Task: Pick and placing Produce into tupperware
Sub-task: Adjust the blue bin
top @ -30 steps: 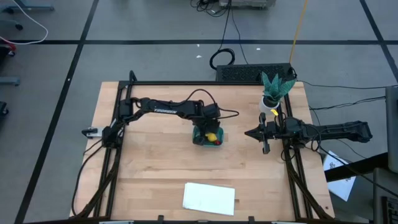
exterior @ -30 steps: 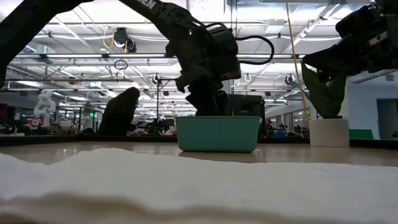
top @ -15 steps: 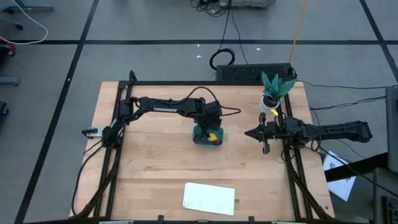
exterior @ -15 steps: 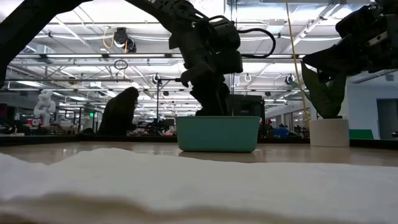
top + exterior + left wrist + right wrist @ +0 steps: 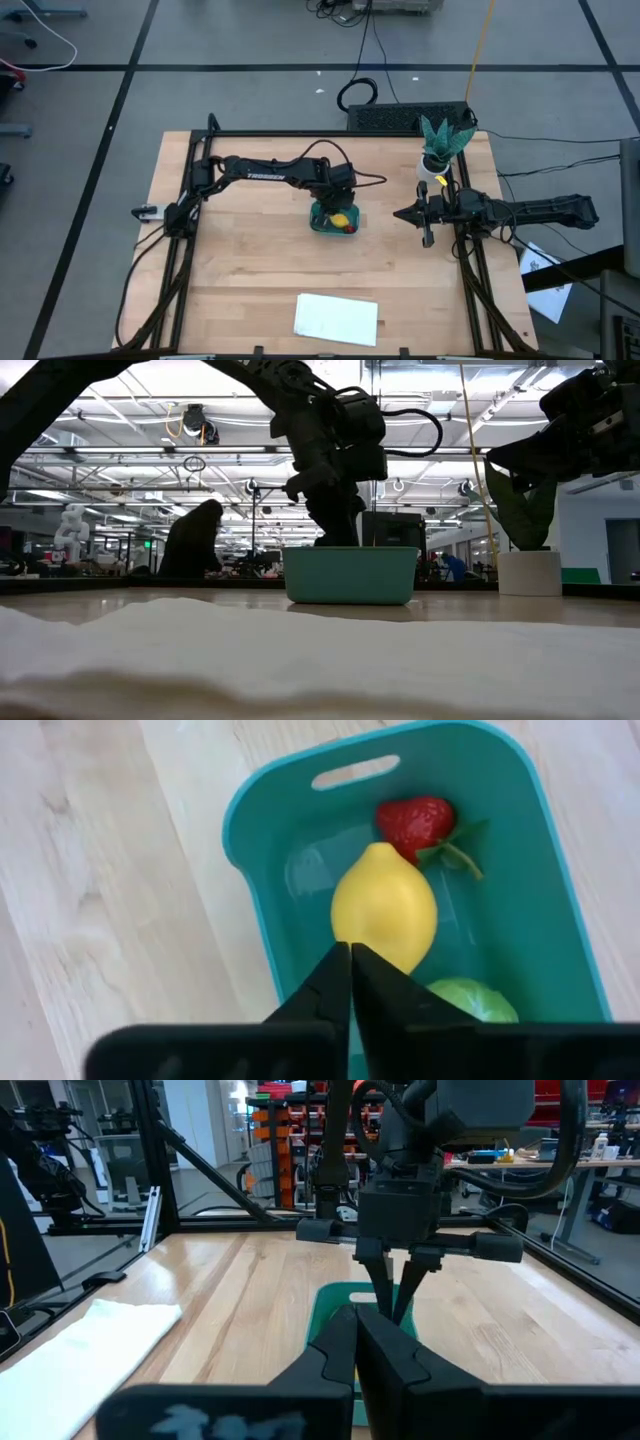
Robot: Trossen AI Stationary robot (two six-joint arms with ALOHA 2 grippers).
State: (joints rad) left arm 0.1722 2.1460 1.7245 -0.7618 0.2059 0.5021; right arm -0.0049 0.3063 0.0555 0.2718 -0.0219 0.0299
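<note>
The teal tupperware (image 5: 335,219) stands near the table's middle, its bottom on the wood. In it lie the produce: a yellow lemon (image 5: 385,910), a red strawberry (image 5: 415,820) and a light-green ball (image 5: 470,1002). My left gripper (image 5: 350,955) is shut with nothing between its fingers. It points steeply down into the tub (image 5: 350,574), with its tips just over the lemon's near side. My right gripper (image 5: 400,213) is shut and held level above the table's right side, pointing toward the tub (image 5: 345,1295).
A potted plant (image 5: 440,150) with teal leaves stands at the far right, close to the right arm. A flat white sheet (image 5: 337,318) lies by the near edge. A person (image 5: 195,540) is in the room beyond the table.
My left gripper has shut over the tub with nothing between its fingers, and its wrist has tipped a little. The three pieces and the tub lie as before.
</note>
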